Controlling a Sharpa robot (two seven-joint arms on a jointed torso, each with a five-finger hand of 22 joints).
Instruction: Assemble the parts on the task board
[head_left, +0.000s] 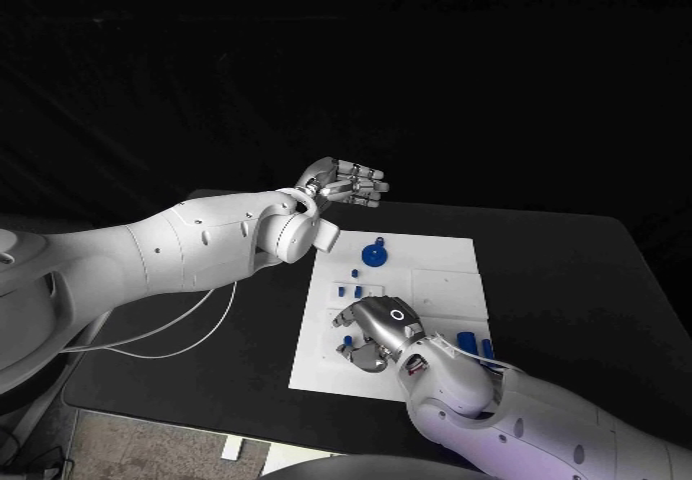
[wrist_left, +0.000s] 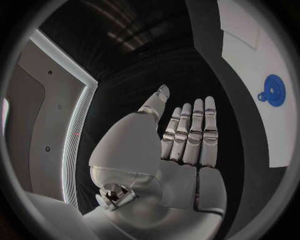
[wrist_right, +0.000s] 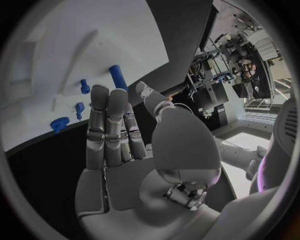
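The task board (head_left: 433, 290) lies flat in the middle of the black counter (head_left: 577, 290), with the small blue parts on it: a round gear-like disc (head_left: 374, 257) near the far end, short pegs (head_left: 356, 292) midway, and longer pins (head_left: 475, 343) at the near right edge. You can expect these to be light, rigid plastic, probably smooth and quick to roll or tip, so pinch each across its sides with the fingertips, low down, and take the disc by its rim.

Your right hand (head_left: 375, 335) hovers over the near half of the board, fingers curled in and holding nothing. Your left hand (head_left: 343, 185) hangs off the board's far left corner, flat and likewise unladen. The pegs stand close together, so neighbours may get knocked.
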